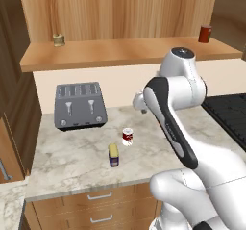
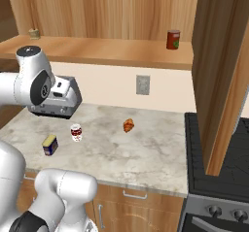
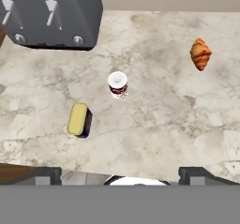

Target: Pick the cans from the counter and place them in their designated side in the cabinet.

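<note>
Sizing up two small cans before the first pick

My tool (image 3: pixel 120 174) is spread wide with nothing in it, hovering above the counter (image 3: pixel 178 134) and looking straight down.

Red-and-white can (image 3: pixel 117 85) stands upright mid-counter, pale lid up, just in front of the toaster (image 3: pixel 51 14). Blue can (image 3: pixel 79 120) sits near it, toward the counter's front edge; its yellow top reads oblong from above, so it may be tilted or not round, can't tell.

Handling guess: both look like rigid metal tins, light to moderate weight, smooth sides so likely slippery. Not fragile, so a firm squeeze should be fine. I'd take each across the side wall about mid-height, fingers either side of the body, not by the lid rim. For the blue one, I'd close across the narrow width.

Croissant (image 3: pixel 200 54) lies well apart, no obstruction.

Cabinet (image 1: pixel 129 51) shelf above already carries an olive can (image 1: pixel 58 40) at the left end and a dark red can (image 1: pixel 205 33) at the right, probably the side markers.
</note>
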Robot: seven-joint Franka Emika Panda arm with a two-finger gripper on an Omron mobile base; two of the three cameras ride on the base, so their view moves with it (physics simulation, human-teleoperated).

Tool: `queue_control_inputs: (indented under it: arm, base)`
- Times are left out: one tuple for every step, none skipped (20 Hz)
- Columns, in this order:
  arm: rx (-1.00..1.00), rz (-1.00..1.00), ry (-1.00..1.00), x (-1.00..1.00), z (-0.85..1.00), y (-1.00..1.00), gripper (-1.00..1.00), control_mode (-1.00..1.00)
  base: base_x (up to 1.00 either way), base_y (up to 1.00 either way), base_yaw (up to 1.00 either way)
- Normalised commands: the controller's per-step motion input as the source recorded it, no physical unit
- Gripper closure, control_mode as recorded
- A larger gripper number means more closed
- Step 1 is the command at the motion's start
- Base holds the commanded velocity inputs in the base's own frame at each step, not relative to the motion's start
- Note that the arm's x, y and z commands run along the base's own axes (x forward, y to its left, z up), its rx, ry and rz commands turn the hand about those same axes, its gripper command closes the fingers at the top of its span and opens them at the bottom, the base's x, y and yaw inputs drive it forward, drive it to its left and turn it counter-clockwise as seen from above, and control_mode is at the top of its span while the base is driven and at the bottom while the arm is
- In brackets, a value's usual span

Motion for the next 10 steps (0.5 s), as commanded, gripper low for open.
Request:
queue_control_inputs:
  arm:
    - [0.0,0.0,0.0,-0.15,0.0,0.25,-1.0,-1.0]
    - [0.0,0.0,0.0,-0.14,0.0,0.26,-1.0,-1.0]
    - [0.0,0.0,0.0,-0.15,0.0,0.28,-1.0,-1.0]
    - [0.0,0.0,0.0,-0.15,0.0,0.27,-1.0,-1.0]
    - [0.0,0.0,0.0,-0.16,0.0,0.27,-1.0,-1.0]
    - [0.0,0.0,0.0,-0.15,0.0,0.26,-1.0,-1.0]
    - [0.0,0.0,0.0,-0.16,0.0,0.26,-1.0,-1.0]
    - [0.0,0.0,0.0,-0.16,0.0,0.24,-1.0,-1.0]
    - [0.0,0.0,0.0,-0.16,0.0,0.24,-1.0,-1.0]
    - [0.0,0.0,0.0,-0.13,0.0,0.24,-1.0,-1.0]
  base:
    - [0.0,0.0,0.0]
    - [0.0,0.0,0.0]
    - [0.0,0.0,0.0]
    - [0.0,0.0,0.0]
    - [0.0,0.0,0.0]
    - [0.0,0.0,0.0]
    - [0.0,0.0,0.0]
    - [0.0,0.0,0.0]
    - [0.0,0.0,0.0]
    - [0.0,0.0,0.0]
